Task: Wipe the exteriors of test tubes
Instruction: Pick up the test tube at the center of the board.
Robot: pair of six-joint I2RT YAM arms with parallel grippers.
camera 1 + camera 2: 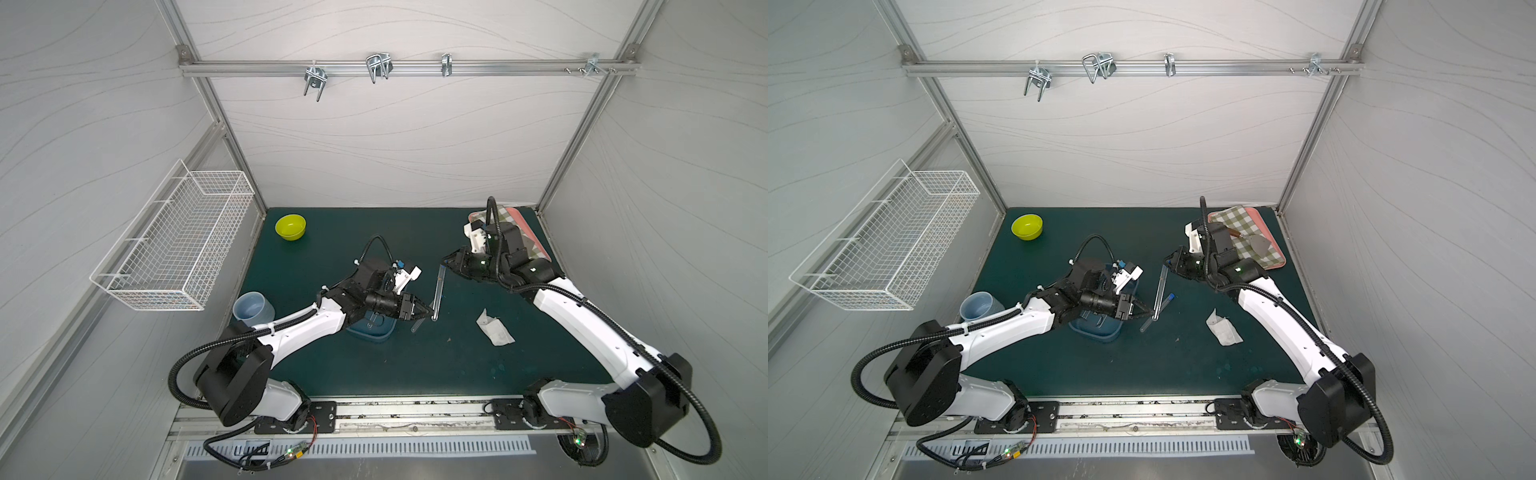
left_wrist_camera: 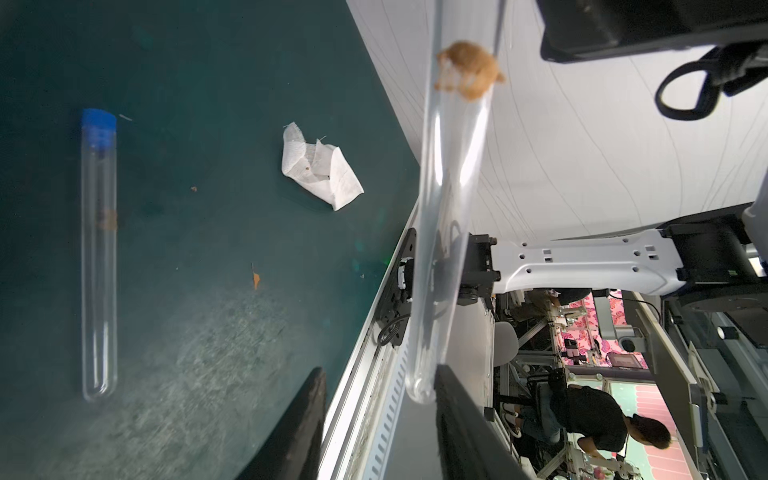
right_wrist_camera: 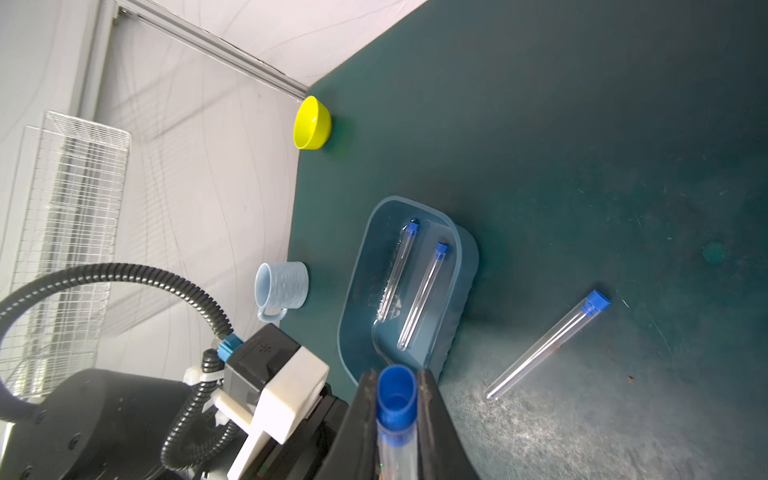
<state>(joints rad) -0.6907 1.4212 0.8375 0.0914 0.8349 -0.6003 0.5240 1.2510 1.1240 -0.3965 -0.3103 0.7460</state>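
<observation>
My right gripper point(image 3: 397, 374) is shut on the blue cap of a clear test tube point(image 1: 438, 291), which hangs slanting above the mat in both top views point(image 1: 1159, 291). A brown smear point(image 2: 467, 70) clings to its side. My left gripper point(image 2: 379, 374) is open at the tube's rounded end, which rests against one finger point(image 2: 457, 399); the other finger stands well clear. A second test tube point(image 3: 548, 345) lies on the mat just beneath, with a faint brown mark point(image 2: 108, 220). Two more tubes point(image 3: 397, 274) point(image 3: 424, 295) lie in the blue tray point(image 3: 457, 249). A crumpled white wipe point(image 1: 494, 328) lies to the right.
A yellow bowl point(image 1: 291, 226) sits at the back left and a pale blue cup point(image 1: 253, 309) at the left edge. A pink tray with a checked cloth and a brown-handled tool point(image 1: 1246, 237) is at the back right. A wire basket point(image 1: 174, 241) hangs on the left wall.
</observation>
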